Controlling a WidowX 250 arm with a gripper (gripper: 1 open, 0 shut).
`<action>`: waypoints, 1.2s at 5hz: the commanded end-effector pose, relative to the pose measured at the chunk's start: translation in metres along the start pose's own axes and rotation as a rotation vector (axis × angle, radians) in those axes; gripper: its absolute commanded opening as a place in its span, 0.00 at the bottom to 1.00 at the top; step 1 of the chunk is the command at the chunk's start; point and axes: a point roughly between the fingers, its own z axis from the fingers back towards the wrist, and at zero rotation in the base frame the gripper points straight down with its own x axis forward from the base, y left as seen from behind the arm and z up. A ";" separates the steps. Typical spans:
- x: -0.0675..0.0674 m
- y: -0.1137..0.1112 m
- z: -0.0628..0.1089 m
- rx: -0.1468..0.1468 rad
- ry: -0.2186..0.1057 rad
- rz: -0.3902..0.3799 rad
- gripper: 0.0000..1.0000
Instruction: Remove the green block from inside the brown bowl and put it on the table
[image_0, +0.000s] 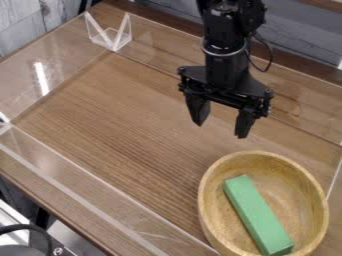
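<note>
- Far left: low clear acrylic wall (40, 85) ran along the edge of the brown wood-grain table (120, 130), grain running lengthwise.
- Back left corner: small clear angled acrylic piece (110, 32) stood on the table just inside the wall.
- Centre-left table surface was bare wood with glare from the acrylic.
- Right of centre: black robot arm (227, 35) came down from the top edge, pointing straight down.
- Black two-finger hand (222, 117) was spread wide, nothing between its fingers (198, 108), holding nothing.
- Hand hung above the table, up-frame of the bowl's far rim, apart from the bowl and not touching it.
- Lower right: round shallow light tan wooden bowl (217, 205) with a thick rim sat on the table near the right acrylic wall.
- Flat elongated bright green block (257, 213) lay inside the bowl, on its floor, long axis running diagonally from upper left to lower right.
- Block's lower end reached close to the bowl's near rim; not yet out of the bowl.
- Hand and block were well apart.
</note>
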 end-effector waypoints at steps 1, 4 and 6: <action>-0.004 -0.011 0.016 -0.008 -0.047 0.117 1.00; -0.046 -0.053 0.000 -0.035 -0.021 0.522 1.00; -0.050 -0.065 -0.031 -0.054 -0.005 0.685 1.00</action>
